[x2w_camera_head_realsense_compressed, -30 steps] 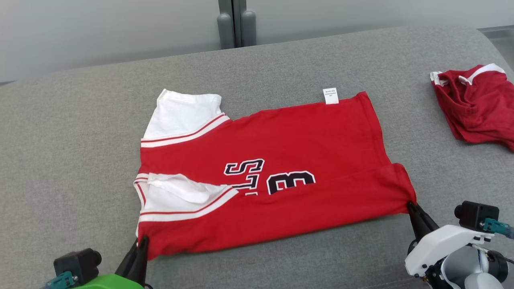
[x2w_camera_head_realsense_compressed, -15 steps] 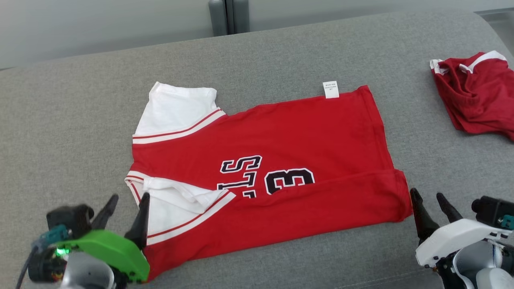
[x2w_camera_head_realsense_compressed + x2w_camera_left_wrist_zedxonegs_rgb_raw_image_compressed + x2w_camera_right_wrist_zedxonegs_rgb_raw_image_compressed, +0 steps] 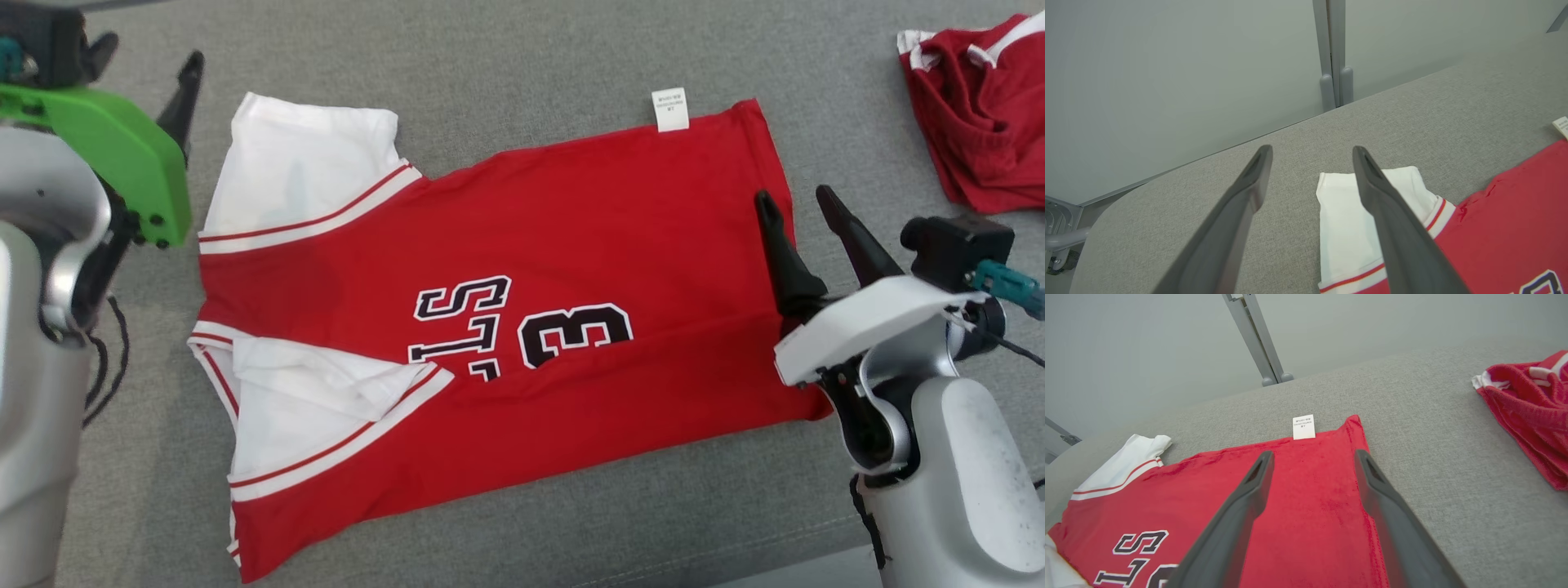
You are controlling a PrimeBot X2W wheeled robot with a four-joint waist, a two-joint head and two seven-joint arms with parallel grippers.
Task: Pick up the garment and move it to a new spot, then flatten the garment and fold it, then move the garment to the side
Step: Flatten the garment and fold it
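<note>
The garment (image 3: 571, 245) is a red jersey with white sleeves and black lettering. It lies spread on the grey cushion with its near long edge folded over. My left gripper (image 3: 143, 65) hangs open beside the far white sleeve (image 3: 1343, 216), holding nothing; the left wrist view shows that gripper (image 3: 1312, 149) above the sleeve's left edge. My right gripper (image 3: 793, 196) is open over the jersey's right hem, also empty. From the right wrist, that gripper (image 3: 1314, 454) straddles the red cloth (image 3: 1306, 498) just short of the white label (image 3: 1303, 426).
A second crumpled red and white garment (image 3: 980, 106) lies at the far right of the grey cushion (image 3: 531, 49). A pale wall with a grey post (image 3: 1333, 61) stands behind the cushion's far edge. The cushion's near edge runs beneath my right arm.
Both grippers opened and let go of the jersey's near corners, then lifted and moved towards its far side. The head camera tilted down, so the whole picture shifted.
</note>
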